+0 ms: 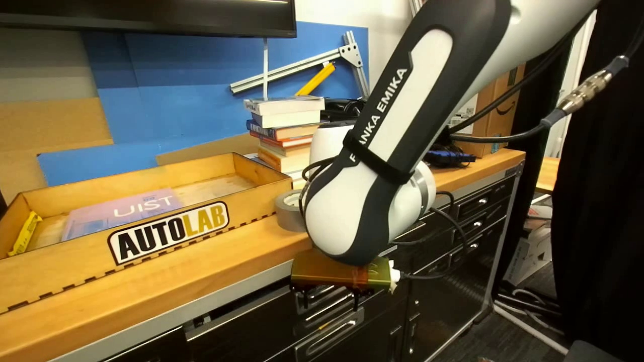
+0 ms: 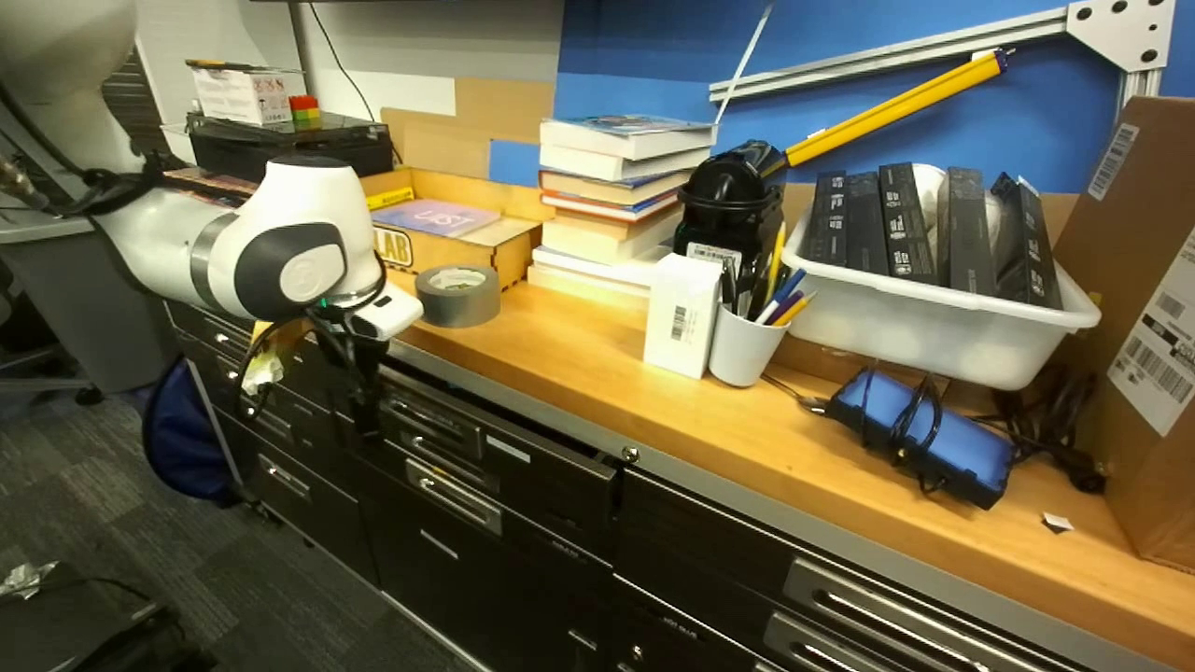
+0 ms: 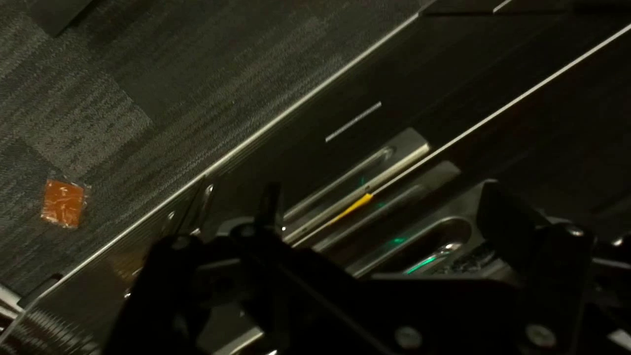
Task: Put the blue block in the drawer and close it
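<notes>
Robot arm (image 1: 397,130), jaws parted, drawer (image 2: 560,495) ajar beneath wooden worktop (image 2: 574,355)

Back wall (image 2: 429,37) in both exterior views is pale with blue panel (image 1: 201,90) and tan board (image 1: 55,123) (patchwork look), plus a dark screen (image 1: 146,20) across the upper left and a black curtain (image 1: 598,201) down the right edge in an exterior view. Wood-topped workbench (image 2: 579,359) runs diagonally through both, glossy black cabinet front (image 2: 523,588) below. Grey carpet-tile floor (image 2: 280,569) shows lower left in an exterior view, upper left in the dim wrist view.
</notes>
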### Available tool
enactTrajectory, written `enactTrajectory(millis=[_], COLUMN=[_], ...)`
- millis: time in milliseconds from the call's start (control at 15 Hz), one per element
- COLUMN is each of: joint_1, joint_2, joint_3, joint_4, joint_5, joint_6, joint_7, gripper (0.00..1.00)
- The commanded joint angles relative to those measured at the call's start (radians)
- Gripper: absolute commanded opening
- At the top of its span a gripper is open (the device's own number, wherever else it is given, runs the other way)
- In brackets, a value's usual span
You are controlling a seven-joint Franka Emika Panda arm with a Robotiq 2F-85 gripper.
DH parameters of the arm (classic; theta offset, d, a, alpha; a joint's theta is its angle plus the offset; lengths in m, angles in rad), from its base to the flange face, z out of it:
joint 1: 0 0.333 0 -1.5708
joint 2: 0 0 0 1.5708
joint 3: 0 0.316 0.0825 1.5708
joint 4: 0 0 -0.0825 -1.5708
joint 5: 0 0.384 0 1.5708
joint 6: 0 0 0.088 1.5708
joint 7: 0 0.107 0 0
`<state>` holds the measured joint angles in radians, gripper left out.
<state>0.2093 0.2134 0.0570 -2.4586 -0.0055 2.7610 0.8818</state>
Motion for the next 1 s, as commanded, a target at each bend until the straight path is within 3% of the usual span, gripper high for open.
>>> enactTrajectory(millis=[0,400,533,667,933], joint_1=[0.135,0.505,0.663,0.737,0.827], joint_2=[0.099,0.118,0.108,0.047,-0.132], joint_3=[-0.159,-0.491,-0.627,-0.661,-0.673], joint_4=[0.076,0.081,0.068,0.02,-0.055], joint_5=[-0.169,-0.385,-0.454,-0.576,-0.736], joint_6=[0.113,0.132,0.106,0.072,0.006], joint_7=[0.272,0.68,0.819,0.926,0.869], gripper=[1.0,1.0,1.0,1.0,1.0])
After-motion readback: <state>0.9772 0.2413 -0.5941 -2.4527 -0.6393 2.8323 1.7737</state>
